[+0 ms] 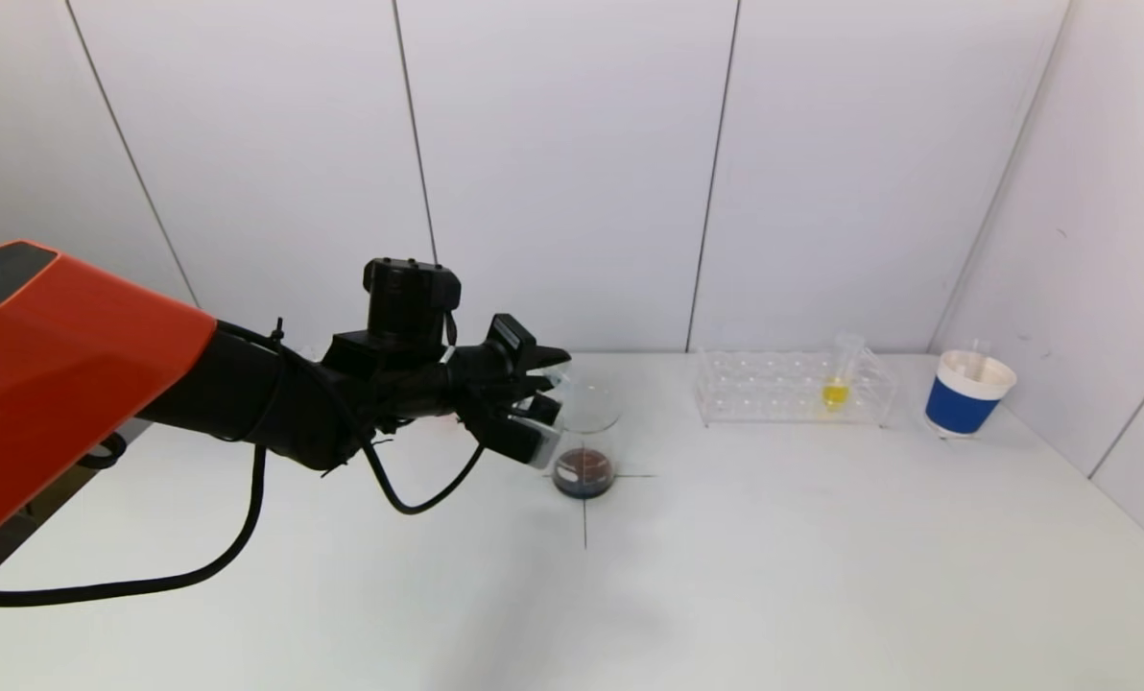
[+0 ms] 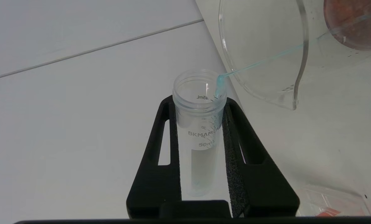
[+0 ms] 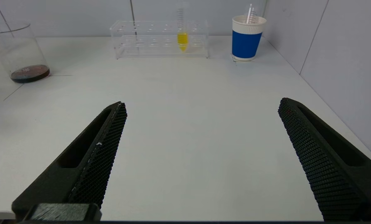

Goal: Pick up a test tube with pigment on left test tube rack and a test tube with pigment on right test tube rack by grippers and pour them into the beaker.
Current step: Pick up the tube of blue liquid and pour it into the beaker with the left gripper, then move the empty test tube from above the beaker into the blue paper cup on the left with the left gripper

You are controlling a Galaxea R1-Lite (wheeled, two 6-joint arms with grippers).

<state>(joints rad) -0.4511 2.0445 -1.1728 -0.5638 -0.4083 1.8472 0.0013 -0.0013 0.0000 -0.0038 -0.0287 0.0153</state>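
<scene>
Pigment runs in a thin blue-green thread from the lip of the test tube (image 2: pixel 199 124) I hold, over into the glass beaker (image 1: pixel 586 432). My left gripper (image 2: pixel 201 102) is clenched on this tube, one black finger (image 2: pixel 170 149) pressed to each side of its clear plastic wall, which carries printed volume marks and lettering. The tube is tipped on its side with its wide threaded mouth just at the beaker's rim, and it looks almost drained, only a faint tint left along the wall. The beaker stands near the middle of the white table (image 1: pixel 774 576), at a cross of thin dark lines, with a shallow dark brownish pool in its bottom. My right gripper (image 3: pixel 202 107) is held well above the table's right part, fingers spread wide with nothing between them. Well beyond it, near the back wall, a clear test tube rack (image 1: pixel 793 389) holds one upright tube with yellow pigment (image 1: pixel 836 384) in its lower part. Just right of the rack stands a blue-and-white paper cup (image 1: pixel 967 395).
</scene>
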